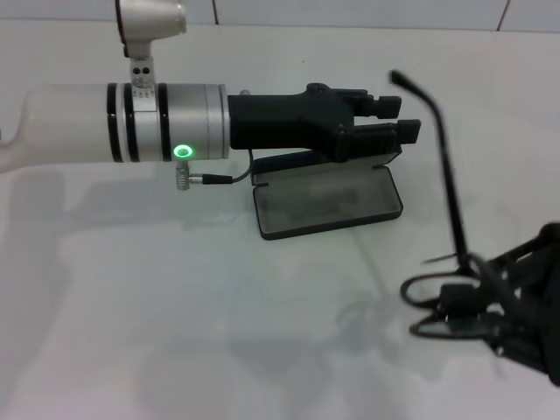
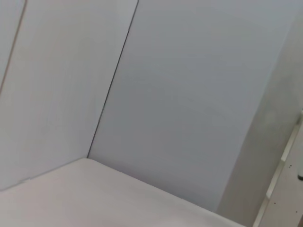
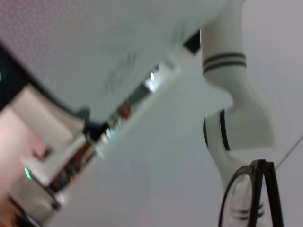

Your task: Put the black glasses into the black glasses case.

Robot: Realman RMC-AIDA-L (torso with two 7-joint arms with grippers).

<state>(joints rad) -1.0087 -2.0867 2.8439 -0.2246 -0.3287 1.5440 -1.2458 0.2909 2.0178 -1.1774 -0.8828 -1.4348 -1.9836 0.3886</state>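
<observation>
The black glasses case (image 1: 331, 208) lies open at the table's middle, grey lining up, its lid standing upright behind. My left gripper (image 1: 392, 120) reaches in from the left in the air above the lid, part open. My right gripper (image 1: 512, 324) is at the lower right, shut on the black glasses (image 1: 449, 175). It holds them above the table, right of the case, with one temple arm pointing up. The glasses' rim also shows in the right wrist view (image 3: 273, 194). The left wrist view shows only table and wall.
My left arm's white forearm (image 1: 105, 122) spans the table's left half above the surface. White tabletop (image 1: 219, 332) lies in front of the case. A tiled wall (image 1: 350, 13) runs behind. The left arm also shows in the right wrist view (image 3: 236, 118).
</observation>
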